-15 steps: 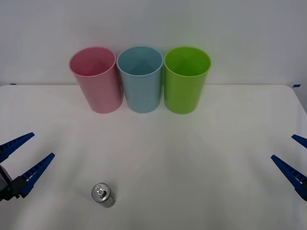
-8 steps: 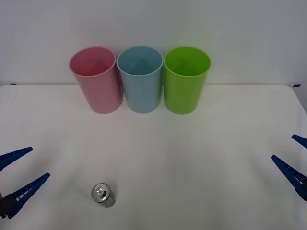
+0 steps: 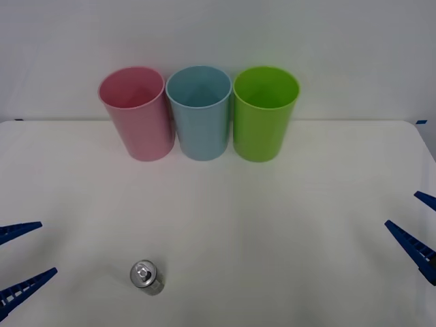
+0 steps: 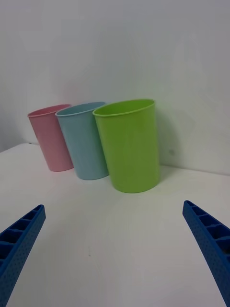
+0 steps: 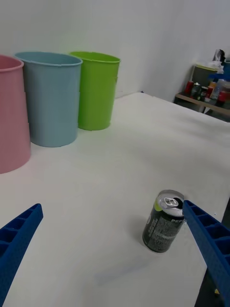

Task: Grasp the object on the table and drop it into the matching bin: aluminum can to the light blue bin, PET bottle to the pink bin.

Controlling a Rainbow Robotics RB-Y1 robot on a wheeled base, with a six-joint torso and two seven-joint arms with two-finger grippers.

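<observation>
The aluminum can (image 3: 146, 276) stands upright on the white table (image 3: 286, 231), near the front edge and left of centre; its long axis runs vertically, pull-tab top facing up and the dark label wrapping its side; in the left wrist view (image 5: 164, 227) it sits just beside one blue finger without visibly touching it. Standing on its base, it offers its curved side to a grasp coming in level with the table, which is probably why the left gripper (image 3: 19, 265) is moving well above the table at the near left edge with its ribbed fingers spread wide and nothing between them; the can lies to its right, a short way off, not yet between the fingers.

The three bins stand in a row at the far side, rims up and mouths open for a drop from above: the pink bin (image 3: 136, 113) on the left, the light blue bin (image 3: 199, 112) in the middle touching or nearly touching its neighbours, the lime green bin (image 3: 264, 112) on the right. The can's matching bin is the light blue one, well apart from it toward the far side.

The right gripper (image 3: 418, 227) is at the near right edge, fingers likewise spread and empty, far from the can; it appears to be the idle arm, since the can lies on the left arm's side.
</observation>
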